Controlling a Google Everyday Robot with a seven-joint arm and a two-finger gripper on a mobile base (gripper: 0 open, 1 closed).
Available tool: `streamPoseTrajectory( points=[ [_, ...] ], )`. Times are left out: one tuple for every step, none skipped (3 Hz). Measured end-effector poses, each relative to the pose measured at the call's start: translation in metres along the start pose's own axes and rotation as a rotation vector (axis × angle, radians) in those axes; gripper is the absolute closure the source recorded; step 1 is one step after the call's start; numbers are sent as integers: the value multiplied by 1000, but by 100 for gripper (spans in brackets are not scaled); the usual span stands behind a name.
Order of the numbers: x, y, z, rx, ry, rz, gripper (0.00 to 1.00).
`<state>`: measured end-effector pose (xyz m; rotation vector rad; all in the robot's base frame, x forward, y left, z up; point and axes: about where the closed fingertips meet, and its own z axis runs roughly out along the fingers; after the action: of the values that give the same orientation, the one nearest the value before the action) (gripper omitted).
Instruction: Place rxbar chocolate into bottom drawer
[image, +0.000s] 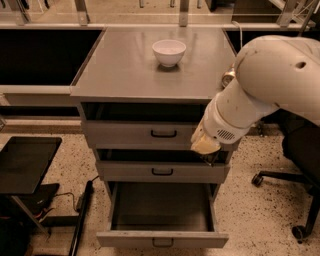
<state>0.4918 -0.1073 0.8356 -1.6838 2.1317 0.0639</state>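
My white arm reaches down from the right in the camera view, in front of the cabinet's right side. The gripper (209, 156) hangs at the level of the gap between the top and middle drawers, above the right rear part of the bottom drawer. Only a dark tip shows under the tan wrist. The rxbar chocolate is not visible; I cannot tell if it is in the gripper. The bottom drawer (162, 239) is pulled wide open and its grey inside looks bare. Its black loop handle (162, 243) faces me.
A white bowl (169, 51) stands on the grey cabinet top (125, 70). A shiny can-like item (228, 78) peeks out behind my arm. The top drawer (140, 134) and middle drawer (150, 171) are slightly open. An office chair base (295, 200) stands right, a black stand (25, 160) left.
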Motion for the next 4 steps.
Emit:
streamPoseTrajectory(
  points=[
    [-4, 18, 10, -50, -9, -22, 100],
    [-8, 34, 19, -94, -17, -41, 100],
    [-8, 35, 20, -96, -17, -43, 100],
    [9, 26, -2, 42, 9, -38, 100]
  ],
)
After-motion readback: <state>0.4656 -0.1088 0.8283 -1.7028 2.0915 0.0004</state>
